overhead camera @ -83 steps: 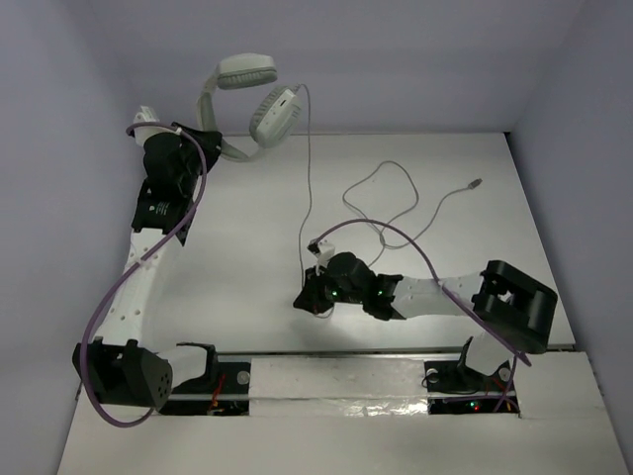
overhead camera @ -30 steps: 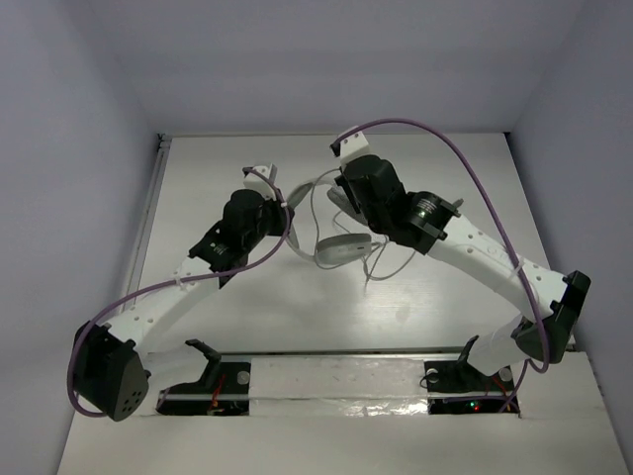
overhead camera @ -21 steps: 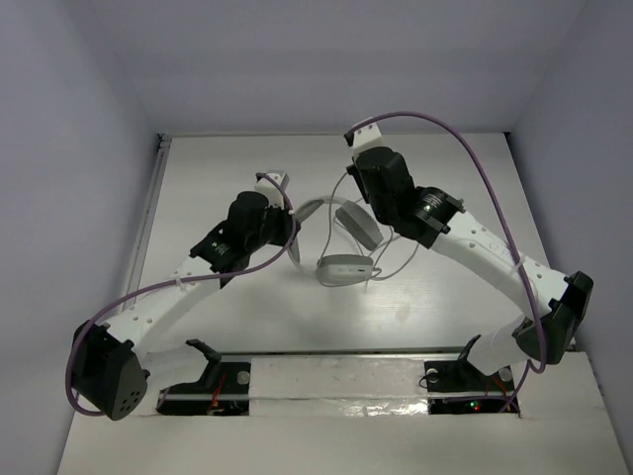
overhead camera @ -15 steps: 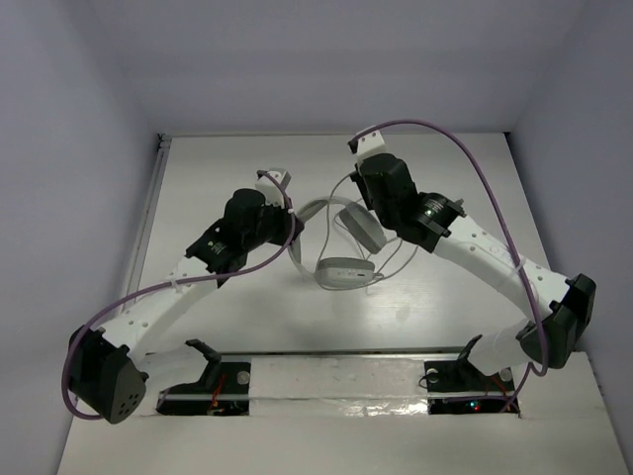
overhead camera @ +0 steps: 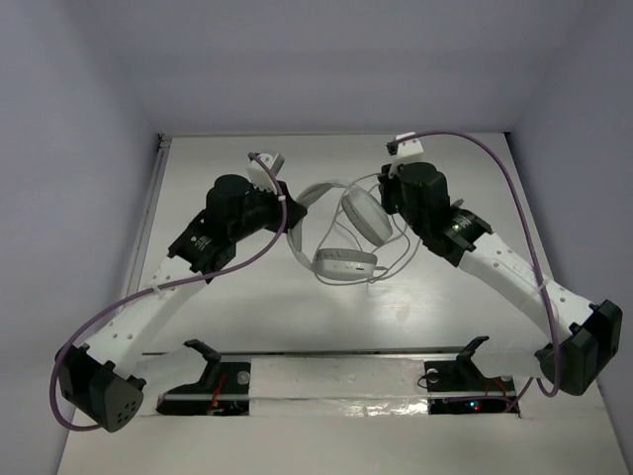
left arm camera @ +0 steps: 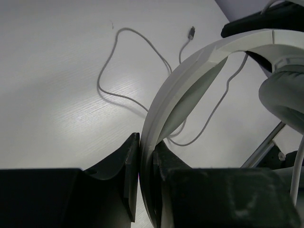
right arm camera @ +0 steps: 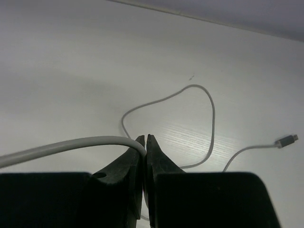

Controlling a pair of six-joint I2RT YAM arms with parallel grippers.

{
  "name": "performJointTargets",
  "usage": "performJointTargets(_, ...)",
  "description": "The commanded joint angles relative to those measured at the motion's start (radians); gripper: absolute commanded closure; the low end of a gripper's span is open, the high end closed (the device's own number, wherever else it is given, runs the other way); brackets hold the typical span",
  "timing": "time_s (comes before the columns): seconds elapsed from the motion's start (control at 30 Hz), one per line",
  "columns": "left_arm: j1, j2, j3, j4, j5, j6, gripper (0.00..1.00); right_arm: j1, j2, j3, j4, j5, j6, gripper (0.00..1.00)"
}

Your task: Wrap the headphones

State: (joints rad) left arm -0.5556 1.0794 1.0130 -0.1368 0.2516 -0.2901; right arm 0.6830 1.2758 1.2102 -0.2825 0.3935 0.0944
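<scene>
Left claw [left arm camera: 145, 148] on headphones [left arm camera: 190, 61], ear cup [left arm camera: 285, 95] cut off

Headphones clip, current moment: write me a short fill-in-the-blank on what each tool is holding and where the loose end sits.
1. The left tool is shut on the ____ of the headphones.
2. The right tool pinches the thin white ____.
3. The small plug lies on the ____, held by neither tool.

Missing words: headband; cord; table.
</scene>
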Motion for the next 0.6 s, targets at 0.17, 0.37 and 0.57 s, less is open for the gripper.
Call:
performJointTargets(0.17,0.063,-0.055,0.087,0.117,0.146,-0.089,1.00,-0.019,-0.064,-0.116,0.181,-0.166,0.126,0.87)
performJointTargets(0.37,0.123,-0.047,0.116,0.160,0.259,-0.162,1.00,-0.019,-0.092,-0.259,0.417,-0.303,0.209,0.70)
performJointTargets(0.57,0.184,-0.022,0.213,0.091,0.271,-0.187,1.00,-0.042,-0.035,-0.385,0.601,-0.349,0.260,0.67)
